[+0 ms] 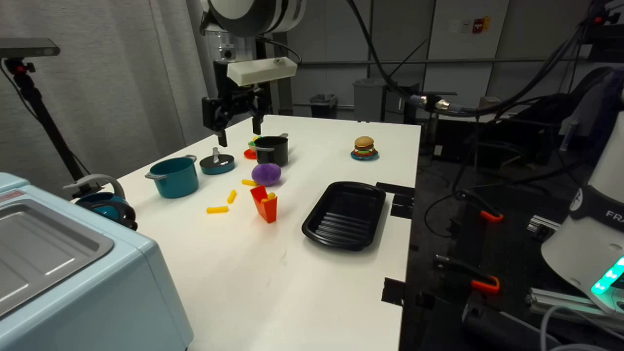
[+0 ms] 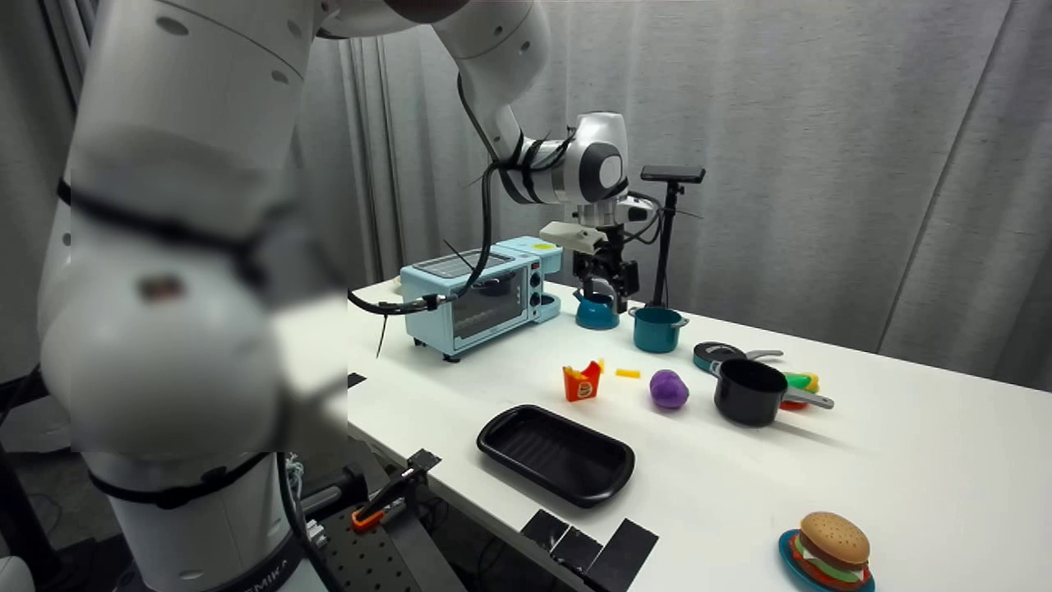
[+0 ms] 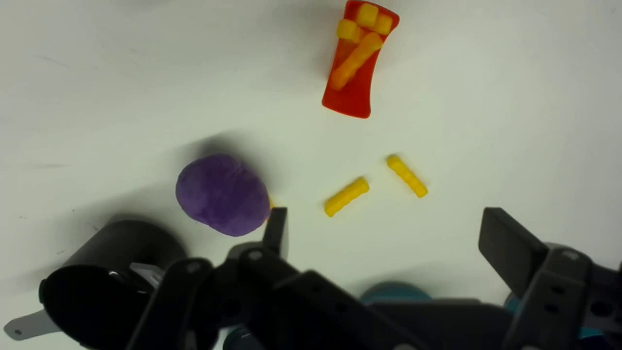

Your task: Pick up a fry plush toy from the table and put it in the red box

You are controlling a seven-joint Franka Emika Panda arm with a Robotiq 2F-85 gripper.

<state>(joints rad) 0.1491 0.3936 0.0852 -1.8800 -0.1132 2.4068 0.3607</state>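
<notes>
Yellow fry plush toys lie loose on the white table. Two fries show fully in the wrist view, a nearer fry (image 3: 346, 196) and another fry (image 3: 407, 176); a third is mostly hidden behind the purple toy. In an exterior view they show as a fry (image 1: 217, 209), a fry (image 1: 231, 196) and a fry (image 1: 248, 183) beside the purple toy. The red box (image 1: 265, 209) stands upright with several fries in it; it also shows in the wrist view (image 3: 367, 99). My gripper (image 1: 240, 134) is open and empty, high above the table; its fingers (image 3: 384, 214) are wide apart.
A purple toy (image 1: 266, 174), black pot (image 1: 273, 152), teal pot (image 1: 175, 178) and lid (image 1: 217, 165) stand around the fries. A black tray (image 1: 346, 214), burger toy (image 1: 364, 146), blue toaster oven (image 2: 485, 296) and teal kettle (image 2: 597, 312) are also on the table.
</notes>
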